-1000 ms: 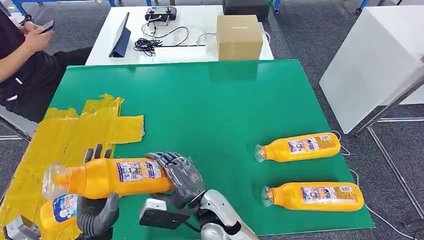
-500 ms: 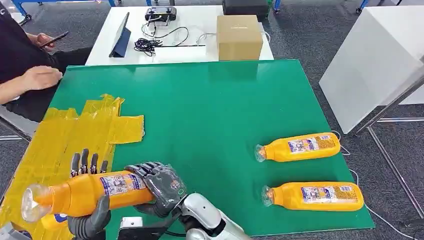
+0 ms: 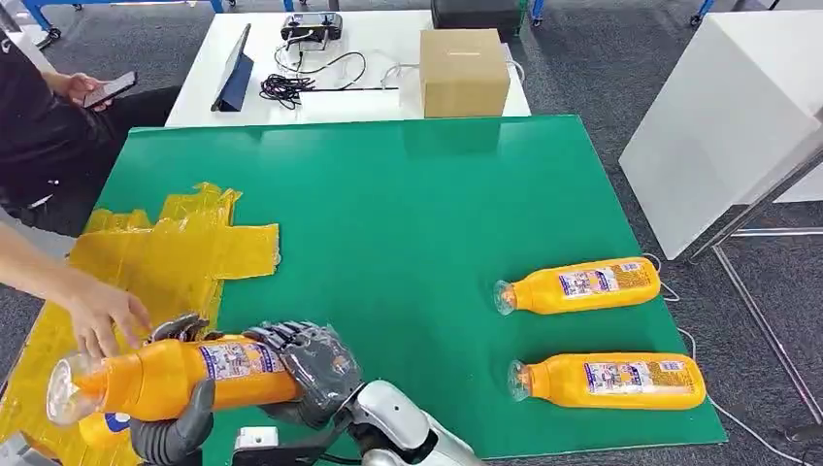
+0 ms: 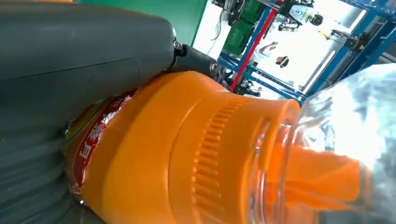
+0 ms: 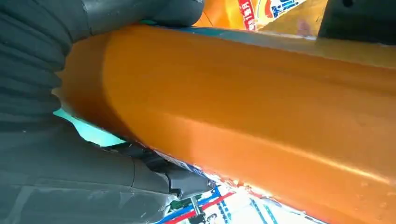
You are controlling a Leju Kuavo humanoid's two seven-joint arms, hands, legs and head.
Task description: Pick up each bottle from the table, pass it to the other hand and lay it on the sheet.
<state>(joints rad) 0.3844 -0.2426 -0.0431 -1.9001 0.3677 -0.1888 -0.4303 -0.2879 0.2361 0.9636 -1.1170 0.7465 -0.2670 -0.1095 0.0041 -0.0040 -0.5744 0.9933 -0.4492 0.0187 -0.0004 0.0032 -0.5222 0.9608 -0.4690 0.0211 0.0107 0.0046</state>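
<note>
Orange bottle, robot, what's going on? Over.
Both hands, left hand and right hand, grip the held bottle over the yellow sheet. Person's hand close by.

Grey carpet floor [image 3: 602, 87] surrounds a white table [image 3: 388, 102] behind and a white cabinet [image 3: 723, 126] to the right.

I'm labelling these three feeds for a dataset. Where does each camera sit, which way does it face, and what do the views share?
Head view: high on the body, facing forward and down at the green table; left hand and right hand show, both gripping the held bottle.
Left wrist view: behind the left hand, looking along the bottle's clear cap.
Right wrist view: behind the right hand, against the bottle's body.
Shared: that bottle.
</note>
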